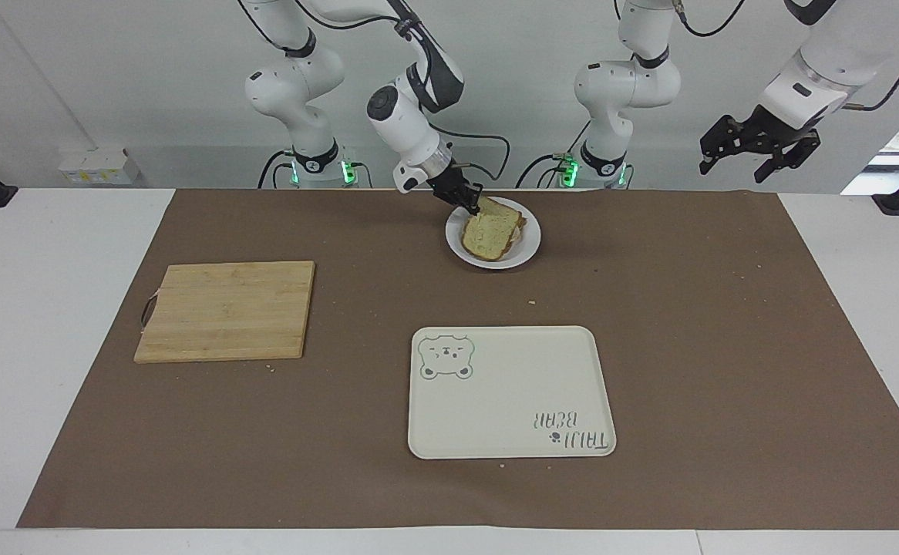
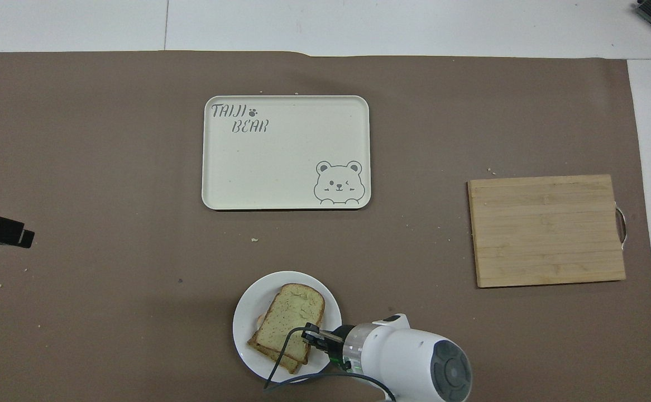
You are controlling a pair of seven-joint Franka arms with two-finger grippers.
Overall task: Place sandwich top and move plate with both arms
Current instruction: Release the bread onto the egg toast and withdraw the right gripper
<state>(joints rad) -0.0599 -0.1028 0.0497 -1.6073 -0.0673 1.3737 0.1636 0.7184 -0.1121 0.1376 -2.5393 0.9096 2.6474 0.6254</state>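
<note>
My right gripper (image 1: 471, 203) is clamped on the top (image 1: 489, 233), which lies on the stack on the plate (image 1: 526, 248), near my bases. Placement looks nearly done; release and the two-arm plate move remain. My left gripper (image 1: 758, 146) waits aloft, fingers spread, holding nothing.

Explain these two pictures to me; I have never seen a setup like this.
Two white robot arms work at a table covered by a brown mat. One picture faces the arms from across the table; the other looks steeply down from above their own end.

The right tool grips the top slice at its edge, over the lower slice on the plate. The slice tilts a little, so whether it has fully settled is unclear. The left tool waits in the air over its end of the table.

Also on the mat: a cutting board toward the right arm's end, and a tray with a bear drawing, farther from the robots than the plate.
</note>
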